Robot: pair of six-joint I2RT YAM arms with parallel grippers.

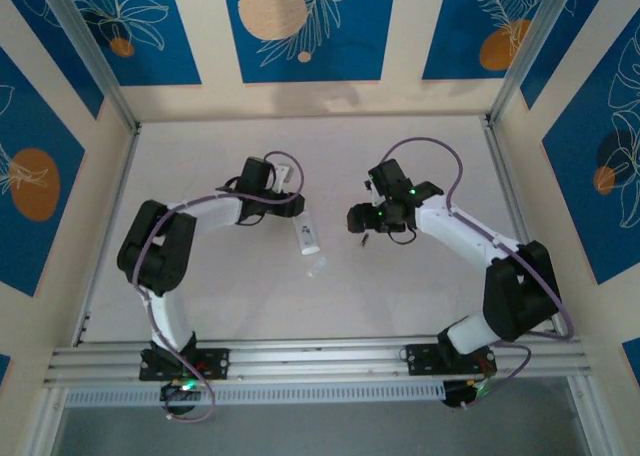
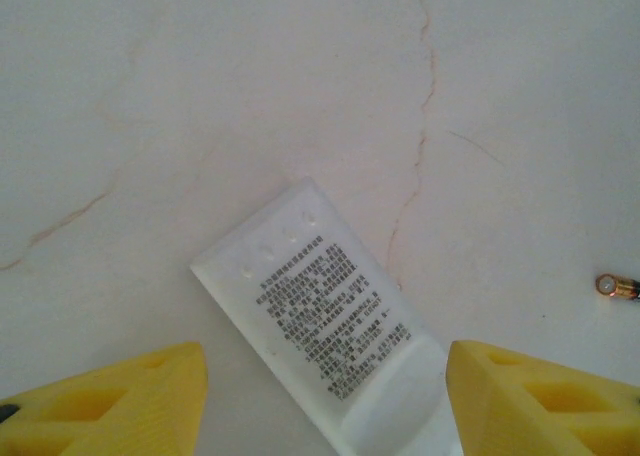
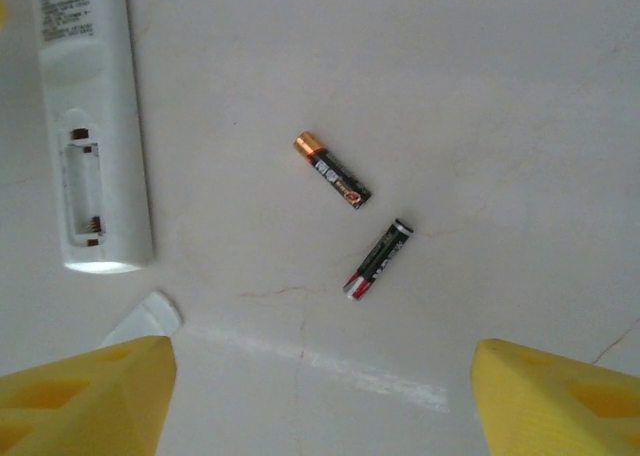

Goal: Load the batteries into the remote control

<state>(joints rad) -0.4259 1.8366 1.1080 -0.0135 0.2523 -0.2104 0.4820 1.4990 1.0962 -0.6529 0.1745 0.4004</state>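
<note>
The remote control (image 2: 325,321) lies face down on the table, its printed back up, and reaches in between my left gripper's (image 2: 325,411) yellow fingers (image 2: 110,401), which stand open and clear of it. In the right wrist view the remote control (image 3: 95,126) shows an open, empty battery bay (image 3: 85,191). Two batteries lie loose on the table beyond my open right gripper (image 3: 320,401): one with a coppery end (image 3: 332,170), one with a red end (image 3: 379,259). From above, the remote control (image 1: 308,238) lies between the left gripper (image 1: 290,205) and the right gripper (image 1: 358,219).
A small white battery cover (image 3: 145,321) lies loose just below the remote's open end; from above the cover (image 1: 317,267) sits toward the near side. One battery (image 2: 618,287) shows at the left wrist view's right edge. The white table (image 1: 200,306) has aluminium rails along its sides.
</note>
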